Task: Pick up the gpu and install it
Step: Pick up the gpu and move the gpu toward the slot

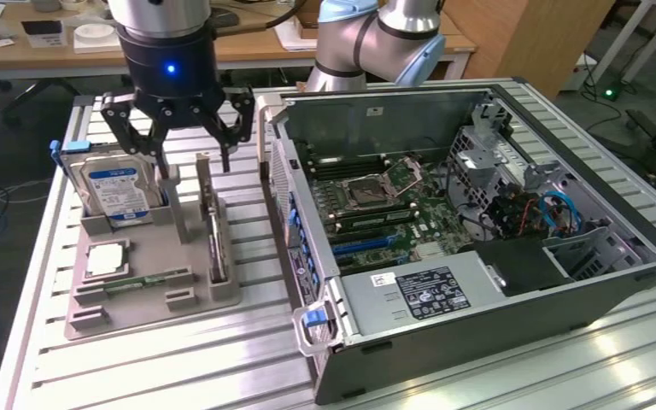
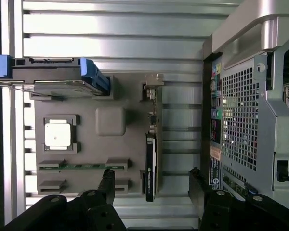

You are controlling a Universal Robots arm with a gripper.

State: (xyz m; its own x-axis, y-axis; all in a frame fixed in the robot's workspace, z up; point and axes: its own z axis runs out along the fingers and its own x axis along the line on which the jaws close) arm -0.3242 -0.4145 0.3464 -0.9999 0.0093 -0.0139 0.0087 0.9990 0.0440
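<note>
Directly below the claw (image 1: pixel 195 162), the gpu (image 1: pixel 209 220) stands on its long edge in a narrow slot of the grey holder (image 1: pixel 157 295). Its thin side faces up, presumably so both flat faces are free for a pinch from above. Claw is spread wide and empty, not touching the card. In the wrist view its fingertips (image 2: pixel 107 177) sit one to each side of the card's line, so approach looks aligned with the slot. Beside the claw, on the side away from the computer case (image 1: pixel 601 282), the hard drive (image 1: pixel 117 192) stands upright in its own bay, close to one finger but apart from it. Below and beyond that, a processor chip (image 1: pixel 106 256) lies flat in a shallow recess and a green memory stick (image 1: pixel 146 280) stands on its long edge between slotted blocks, each keyed to its part. On the claw's other side the case lies on the slatted table (image 1: pixel 134 367) with its panel off and the board facing up, likely so the slots can be reached from overhead. Gpu not yet lifted.
</note>
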